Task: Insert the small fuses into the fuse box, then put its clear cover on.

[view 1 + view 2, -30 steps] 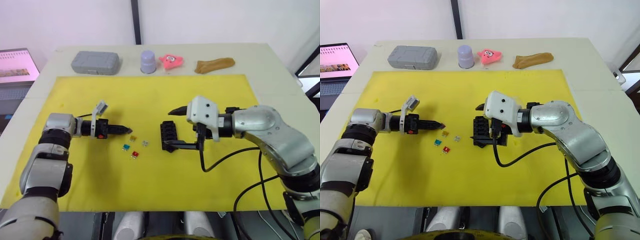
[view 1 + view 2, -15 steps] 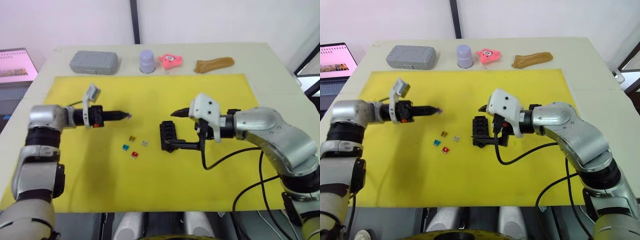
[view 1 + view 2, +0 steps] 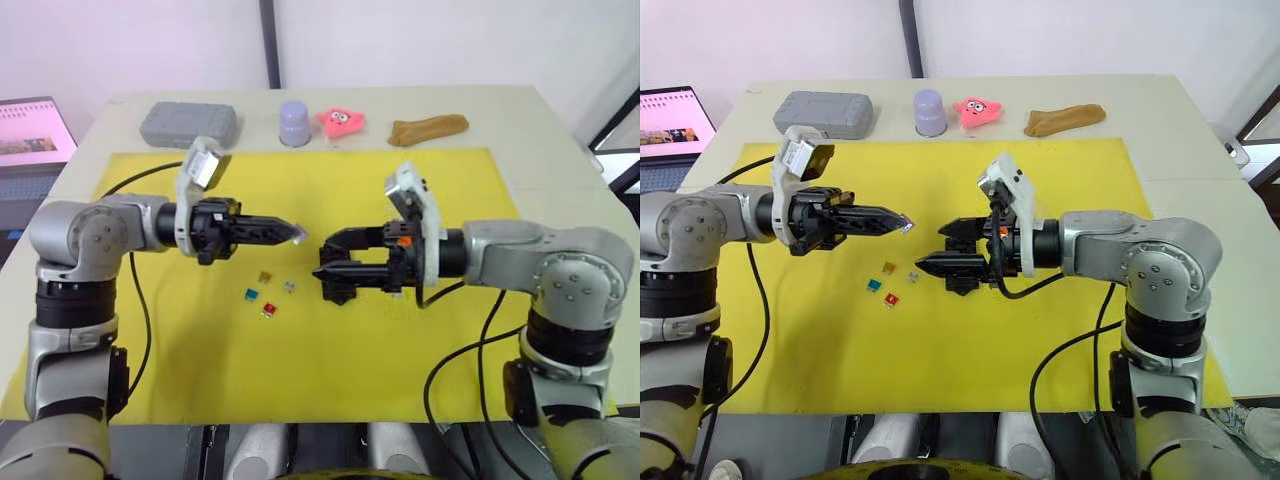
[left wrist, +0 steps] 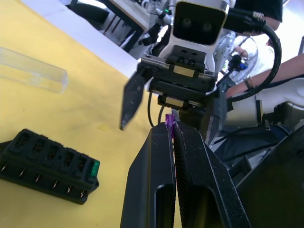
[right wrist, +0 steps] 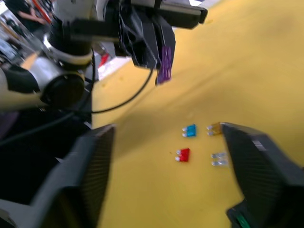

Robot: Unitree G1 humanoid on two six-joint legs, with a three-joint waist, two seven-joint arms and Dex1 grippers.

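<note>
We note the left end effector (image 3: 297,234) clenched on a tiny purple plastic blade fuse (image 5: 164,64) above the yellow mat (image 3: 400,380), the right end effector (image 3: 928,248) spread wide over the small black rectangular fuse box (image 4: 46,165).

Fuse box (image 3: 338,272) mid-mat (image 3: 300,380), loose fuses (image 3: 268,294) to its left, clear cover (image 4: 32,70) beside the box

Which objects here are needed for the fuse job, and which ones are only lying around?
Needed:
- purple fuse, pinched in the left gripper
- four loose fuses on the mat
- fuse box, one green fuse in it
- clear cover
- right gripper, open

Lying around:
- grey case
- lavender cup
- pink toy
- brown object
- laptop
</note>
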